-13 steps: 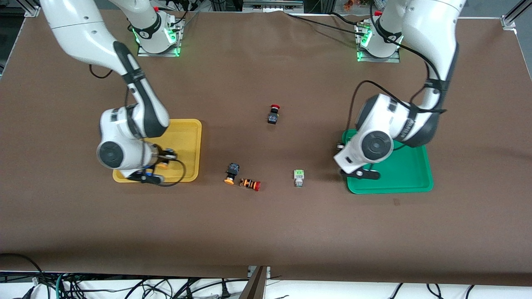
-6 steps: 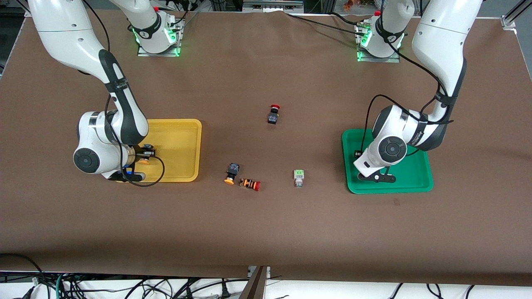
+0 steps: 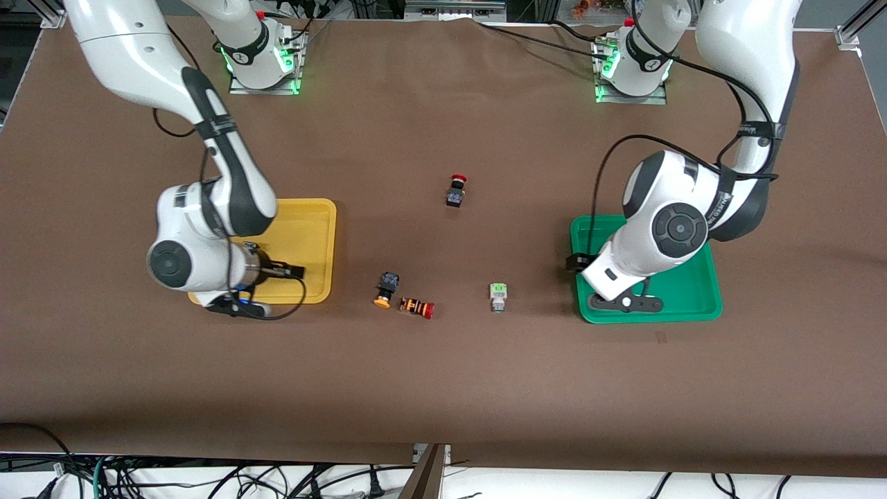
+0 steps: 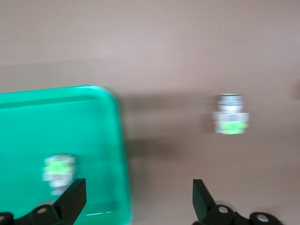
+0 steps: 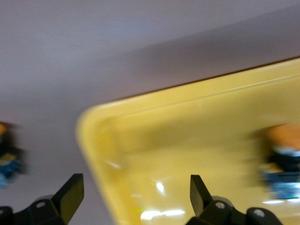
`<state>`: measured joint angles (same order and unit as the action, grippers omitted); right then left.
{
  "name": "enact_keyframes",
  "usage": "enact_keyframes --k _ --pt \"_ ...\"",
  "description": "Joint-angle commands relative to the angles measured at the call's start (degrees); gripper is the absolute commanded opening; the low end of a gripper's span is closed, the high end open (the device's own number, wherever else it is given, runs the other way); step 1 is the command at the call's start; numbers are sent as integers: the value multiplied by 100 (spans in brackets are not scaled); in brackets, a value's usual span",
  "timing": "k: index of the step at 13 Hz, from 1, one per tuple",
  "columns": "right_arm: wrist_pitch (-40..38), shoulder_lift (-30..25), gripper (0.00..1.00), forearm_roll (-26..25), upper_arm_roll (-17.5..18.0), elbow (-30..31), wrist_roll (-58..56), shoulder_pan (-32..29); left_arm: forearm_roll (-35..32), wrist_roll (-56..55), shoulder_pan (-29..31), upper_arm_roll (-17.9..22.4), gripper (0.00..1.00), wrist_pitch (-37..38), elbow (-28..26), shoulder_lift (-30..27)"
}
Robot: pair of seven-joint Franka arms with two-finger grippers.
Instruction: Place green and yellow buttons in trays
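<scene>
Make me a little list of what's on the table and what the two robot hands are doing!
yellow tray: one yellow button in it
green tray: one green button in it
loose yellow button: on the table, beside the striped red switch
loose green button: on the table, near the green tray
black red switch: on the table, alone
left gripper: open, over the green tray's edge
right gripper: open, over the yellow tray's corner
</scene>
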<state>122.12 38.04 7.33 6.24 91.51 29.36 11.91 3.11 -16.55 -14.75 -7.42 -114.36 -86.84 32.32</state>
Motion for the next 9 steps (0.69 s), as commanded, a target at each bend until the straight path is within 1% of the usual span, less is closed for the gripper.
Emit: enact_keyframes --k 1,2,3,4,6,9 --pt "592 423 100 32 525 -300 1200 57 164 -321 -641 92 100 -155 1115 1064" --pt "716 511 100 23 623 -388 1464 127 155 -348 -747 92 100 -505 1152 1240" --pt "830 607 100 23 632 -449 1719 215 111 -340 -879 109 100 -917 1117 1346" --pt "971 687 100 -3 702 -502 1931 303 -167 -340 -950 144 100 -1217 1108 1521" --pt "1121 749 100 -12 755 -503 2065 330 -625 -480 -1151 162 100 -1579 1108 1830" --pt "1445 863 100 -21 756 -512 2161 435 -662 -656 -1179 171 100 -1756 1108 2049"
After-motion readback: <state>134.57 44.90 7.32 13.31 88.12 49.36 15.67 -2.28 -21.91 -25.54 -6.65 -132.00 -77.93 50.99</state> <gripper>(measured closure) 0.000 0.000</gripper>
